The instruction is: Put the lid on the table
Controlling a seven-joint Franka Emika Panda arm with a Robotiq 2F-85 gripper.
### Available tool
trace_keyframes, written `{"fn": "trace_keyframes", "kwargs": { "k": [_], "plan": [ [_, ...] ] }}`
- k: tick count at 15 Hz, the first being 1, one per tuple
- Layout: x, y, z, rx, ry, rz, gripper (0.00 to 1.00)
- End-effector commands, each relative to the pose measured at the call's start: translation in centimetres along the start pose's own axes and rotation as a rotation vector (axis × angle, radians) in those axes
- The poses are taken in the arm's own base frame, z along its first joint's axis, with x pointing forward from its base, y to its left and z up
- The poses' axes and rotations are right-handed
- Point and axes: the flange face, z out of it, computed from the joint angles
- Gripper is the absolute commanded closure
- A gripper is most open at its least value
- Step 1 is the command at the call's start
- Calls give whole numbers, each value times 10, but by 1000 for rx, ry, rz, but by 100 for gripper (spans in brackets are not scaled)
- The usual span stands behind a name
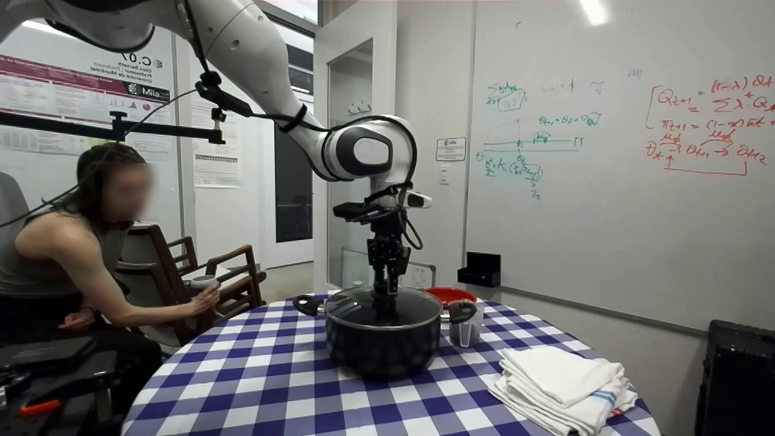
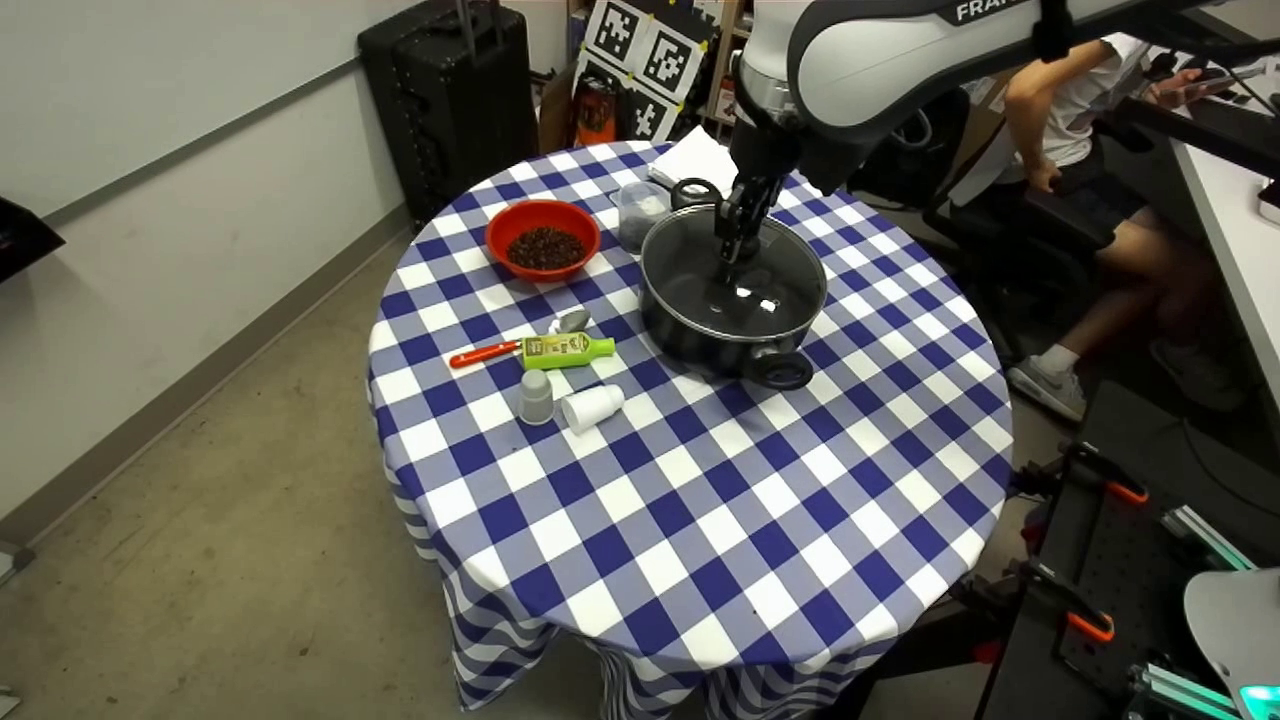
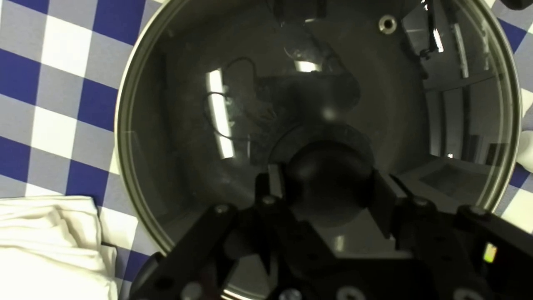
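The see-through lid (image 2: 690, 278) lies level on the black pot (image 1: 382, 351), its thin rim following the pot's own. The dark knob (image 3: 329, 175) stands at the lid's middle. Directly above it the gripper (image 3: 329, 189) points straight down, its fingers (image 3: 277, 181) one to each side; in the wrist view they appear to touch the knob, so the hand is drawn in to the knob's width and seems to hold the lid by it.

The pot rests upright on the round table (image 2: 680, 560), whose blue-and-white checkered cloth (image 2: 490, 650) hangs over the edge. Just beside the pot, near one handle, stands a clear container (image 2: 640, 215); next to that is a red bowl (image 2: 540, 213) with small dark pieces (image 2: 545, 250) in it. Near the pot a green bottle (image 2: 567, 350) lies on its side, touching or overlapping a red-handled utensil (image 2: 485, 354). A small grey container (image 2: 536, 397) stands next to a white cup (image 2: 593, 407), which is tipped over. Folded white towels (image 1: 563, 381) lie near the table's edge.

Beyond the table, a seated person (image 1: 72, 260) leans forward, and a whiteboard (image 1: 605, 224) carries green and red writing.
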Motion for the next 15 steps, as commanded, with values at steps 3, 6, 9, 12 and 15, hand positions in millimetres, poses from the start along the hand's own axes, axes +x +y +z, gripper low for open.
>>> {"fn": "trace_keyframes", "kwargs": {
  "k": [3,6,9,12,15],
  "plan": [
    [0,13,-27,-20,36,24,75],
    [-11,32,-66,-22,77,34,75],
    [-36,58,-110,-59,124,36,75],
    [-70,97,-144,-75,163,94,75],
    [-106,139,-154,-58,127,157,75]
  ]
}}
